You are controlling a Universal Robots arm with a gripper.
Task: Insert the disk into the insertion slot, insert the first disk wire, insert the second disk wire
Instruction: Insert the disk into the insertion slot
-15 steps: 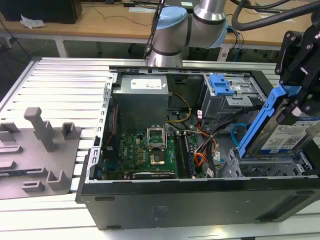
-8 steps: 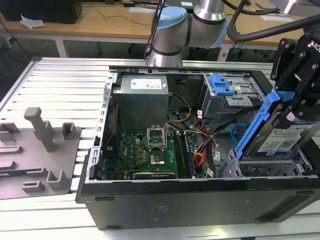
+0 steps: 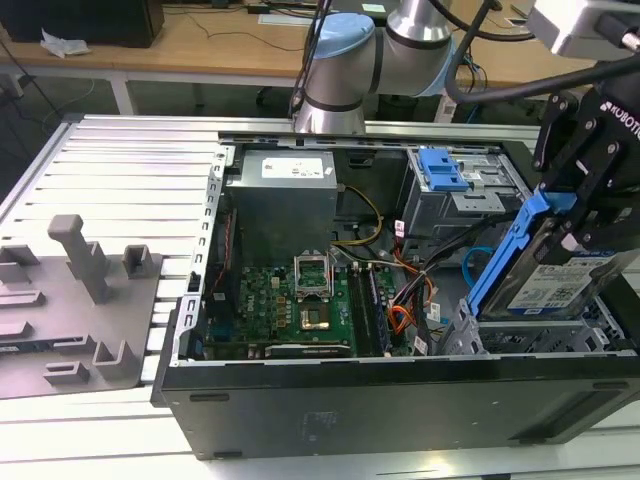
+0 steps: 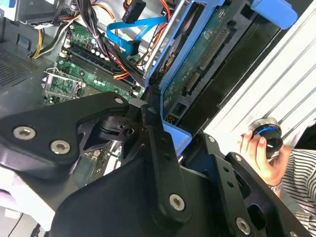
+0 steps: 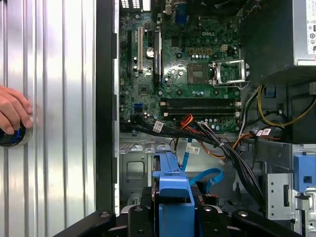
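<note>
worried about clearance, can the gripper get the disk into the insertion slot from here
Probably yes: the gripper holds the disk tilted over the insertion slot, with the wires lying beside it.

We see the claw point(image 3: 578, 222) cut off at the exterior view's right edge, and it hides the upper corner of the disk point(image 3: 560, 285). The disk covers much of the insertion slot point(image 3: 540, 338). A hand point(image 5: 12, 111) is cut by the first wrist view's edge.
</note>
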